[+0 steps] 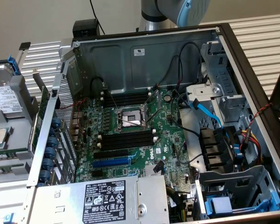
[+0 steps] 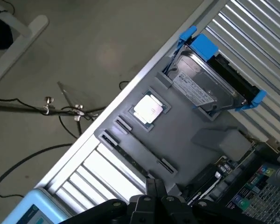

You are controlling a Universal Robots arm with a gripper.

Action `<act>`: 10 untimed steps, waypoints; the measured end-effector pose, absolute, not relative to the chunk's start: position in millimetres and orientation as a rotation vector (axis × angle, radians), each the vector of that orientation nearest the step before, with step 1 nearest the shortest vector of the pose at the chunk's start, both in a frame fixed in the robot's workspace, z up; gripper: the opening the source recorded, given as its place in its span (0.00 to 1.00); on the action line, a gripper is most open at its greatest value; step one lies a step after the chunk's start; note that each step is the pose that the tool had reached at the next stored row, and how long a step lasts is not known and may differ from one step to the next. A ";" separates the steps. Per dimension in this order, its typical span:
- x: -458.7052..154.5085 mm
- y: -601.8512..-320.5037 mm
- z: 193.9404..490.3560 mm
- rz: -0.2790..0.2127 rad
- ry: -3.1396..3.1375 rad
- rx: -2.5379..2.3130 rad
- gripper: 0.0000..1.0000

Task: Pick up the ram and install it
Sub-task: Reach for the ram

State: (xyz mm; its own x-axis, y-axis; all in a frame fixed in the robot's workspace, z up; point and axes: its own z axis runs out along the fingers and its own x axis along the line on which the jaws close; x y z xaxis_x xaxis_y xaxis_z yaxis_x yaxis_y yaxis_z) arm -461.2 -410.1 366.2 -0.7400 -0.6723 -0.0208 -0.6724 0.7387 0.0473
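1. Wrist view: black gripper (image 2: pixel 156 187), closed, empty, above grey plastic tray (image 2: pixel 186 135); thin green ram stick (image 2: pixel 206 181) stands in slotted holders beside the CPU.
2. Exterior view: metal case wall (image 1: pixel 60 116) stands between tray and black memory slots (image 1: pixel 126 140).

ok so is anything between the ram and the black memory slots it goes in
The case's side wall stands between the ram, on edge in the gray tray, and the motherboard. The black memory slots look empty, with nothing visible lying across them.
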 end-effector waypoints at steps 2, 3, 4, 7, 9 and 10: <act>-461.2 -410.1 366.3 0.081 2.906 -1.185 0.11; -461.2 -410.1 366.2 0.081 2.896 -1.211 0.11; -461.2 -410.1 366.2 0.081 2.885 -1.238 0.11; -461.2 -410.1 366.0 0.081 2.851 -1.317 0.11; -461.2 -410.1 366.0 0.081 2.828 -1.368 0.11; -461.2 -410.1 366.0 0.081 2.816 -1.395 0.11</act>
State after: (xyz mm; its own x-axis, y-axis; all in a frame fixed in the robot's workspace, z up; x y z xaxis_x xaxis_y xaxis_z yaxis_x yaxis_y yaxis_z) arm -461.2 -410.1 366.0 -0.6060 -0.7952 -0.0212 -0.7951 0.6047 0.0468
